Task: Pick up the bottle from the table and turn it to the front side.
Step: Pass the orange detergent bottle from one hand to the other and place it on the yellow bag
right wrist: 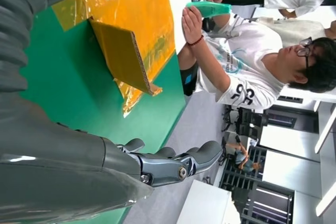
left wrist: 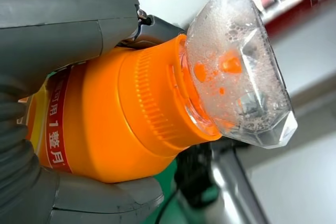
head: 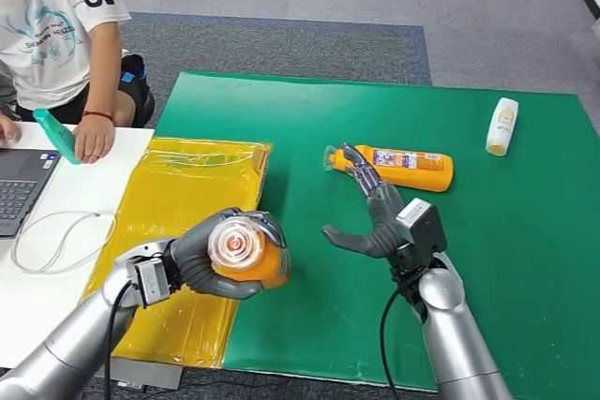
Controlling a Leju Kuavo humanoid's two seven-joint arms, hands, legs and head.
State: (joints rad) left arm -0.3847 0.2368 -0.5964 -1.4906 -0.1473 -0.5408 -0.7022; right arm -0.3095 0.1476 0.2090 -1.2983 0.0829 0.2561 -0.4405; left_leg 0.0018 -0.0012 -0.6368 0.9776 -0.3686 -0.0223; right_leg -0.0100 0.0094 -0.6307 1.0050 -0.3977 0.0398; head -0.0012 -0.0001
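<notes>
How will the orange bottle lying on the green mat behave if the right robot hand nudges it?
The orange bottle lies on its side and looks rounded, so it probably rolls. Its glossy plastic may slip against the right robot hand, whose fingers are spread.

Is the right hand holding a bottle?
No, the right hand is open above the green mat, its fingers spread and holding nothing.

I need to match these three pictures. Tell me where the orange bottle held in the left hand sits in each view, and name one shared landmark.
Head view: held orange bottle low and left of centre, in the left hand, clear cap toward the camera.
Left wrist view: bottle across the middle, foamy clear cap toward the right edge.
Right wrist view: not in it.
Shared landmark: the green mat.
</notes>
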